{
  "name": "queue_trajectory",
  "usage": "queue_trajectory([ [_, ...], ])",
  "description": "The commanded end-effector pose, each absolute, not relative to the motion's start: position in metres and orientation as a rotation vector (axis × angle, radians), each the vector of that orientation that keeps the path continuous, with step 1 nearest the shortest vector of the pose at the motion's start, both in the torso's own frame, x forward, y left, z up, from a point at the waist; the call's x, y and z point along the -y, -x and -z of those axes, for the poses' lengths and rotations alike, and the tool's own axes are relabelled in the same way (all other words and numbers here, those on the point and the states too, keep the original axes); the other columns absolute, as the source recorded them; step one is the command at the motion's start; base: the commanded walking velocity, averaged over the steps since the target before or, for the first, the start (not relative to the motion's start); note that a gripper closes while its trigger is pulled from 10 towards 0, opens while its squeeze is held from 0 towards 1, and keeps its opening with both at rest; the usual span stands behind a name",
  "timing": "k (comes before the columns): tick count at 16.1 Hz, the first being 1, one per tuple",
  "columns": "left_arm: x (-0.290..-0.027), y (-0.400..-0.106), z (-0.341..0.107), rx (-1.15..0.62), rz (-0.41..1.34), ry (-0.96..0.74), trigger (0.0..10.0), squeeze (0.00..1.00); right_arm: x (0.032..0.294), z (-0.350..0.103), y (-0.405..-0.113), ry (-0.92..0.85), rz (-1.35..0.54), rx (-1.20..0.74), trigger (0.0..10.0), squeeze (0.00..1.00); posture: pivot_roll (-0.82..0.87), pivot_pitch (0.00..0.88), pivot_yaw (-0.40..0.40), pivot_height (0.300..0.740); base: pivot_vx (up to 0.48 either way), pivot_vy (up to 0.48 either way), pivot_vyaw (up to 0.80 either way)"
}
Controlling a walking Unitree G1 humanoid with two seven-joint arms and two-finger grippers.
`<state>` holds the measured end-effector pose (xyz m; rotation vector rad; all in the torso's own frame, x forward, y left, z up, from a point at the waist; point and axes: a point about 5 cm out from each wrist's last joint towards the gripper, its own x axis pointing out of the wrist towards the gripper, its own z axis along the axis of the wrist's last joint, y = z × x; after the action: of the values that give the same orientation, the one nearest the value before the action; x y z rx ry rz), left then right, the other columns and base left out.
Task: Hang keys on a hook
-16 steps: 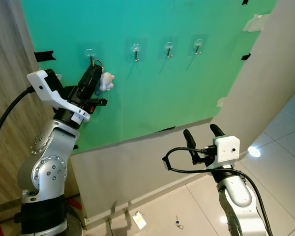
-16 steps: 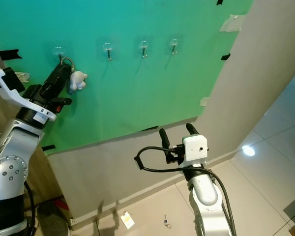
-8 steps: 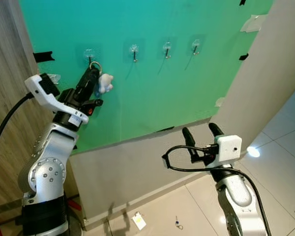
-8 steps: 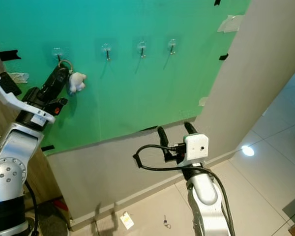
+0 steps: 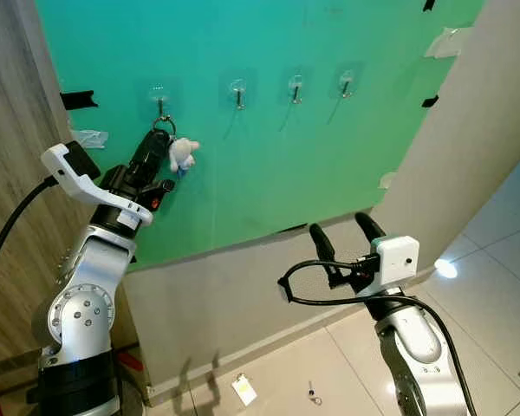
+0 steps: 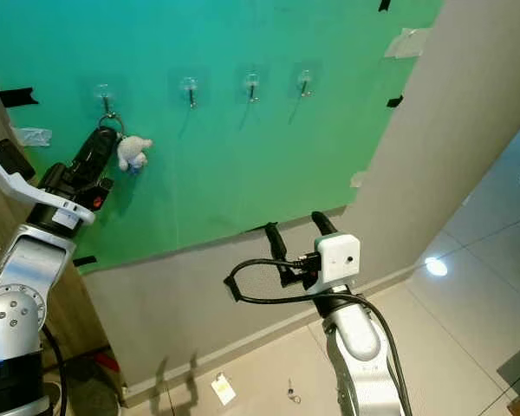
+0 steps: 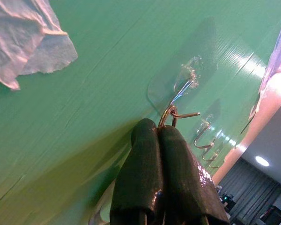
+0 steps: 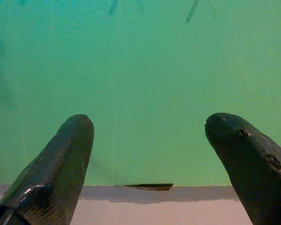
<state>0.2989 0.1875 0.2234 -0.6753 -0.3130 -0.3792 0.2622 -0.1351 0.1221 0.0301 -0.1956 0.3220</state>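
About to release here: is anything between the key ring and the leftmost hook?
Nothing visible stands between them. The left gripper is shut on the key ring, which sits right at the leftmost hook; the wrist view shows ring and hook overlapping. The plush charm hangs beside the fingers, off the path.

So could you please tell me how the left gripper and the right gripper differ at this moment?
The left gripper is raised to the leftmost hook on the green board; the right gripper sits low before the board's bottom edge. The left jaws are shut on the key ring with its small white charm; the right jaws stand open, holding nothing. Both have two long black fingers on silver arms.
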Motion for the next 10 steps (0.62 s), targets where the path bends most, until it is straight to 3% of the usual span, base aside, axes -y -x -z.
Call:
queue_trajectory([
  [1, -0.191, -0.301, -0.203, 0.215, 0.311, 0.689, 10.0, 0.00, 0.138, -0.126, -0.261, -0.030, -0.326, 0.202, 10.0, 0.00, 0.01, 0.000, -0.108, 0.740, 0.000, 0.000, 0.00],
  [4, -0.188, -0.301, -0.204, 0.211, 0.330, 0.639, 10.0, 0.00, 0.137, -0.124, -0.261, -0.026, -0.338, 0.196, 10.0, 0.00, 0.01, 0.000, -0.109, 0.740, 0.000, 0.000, 0.00],
  [10, -0.163, -0.302, -0.198, 0.163, 0.377, 0.217, 10.0, 0.00, 0.124, -0.129, -0.257, -0.020, -0.460, 0.211, 10.0, 0.00, 0.01, 0.000, -0.109, 0.740, 0.000, 0.000, 0.00],
])
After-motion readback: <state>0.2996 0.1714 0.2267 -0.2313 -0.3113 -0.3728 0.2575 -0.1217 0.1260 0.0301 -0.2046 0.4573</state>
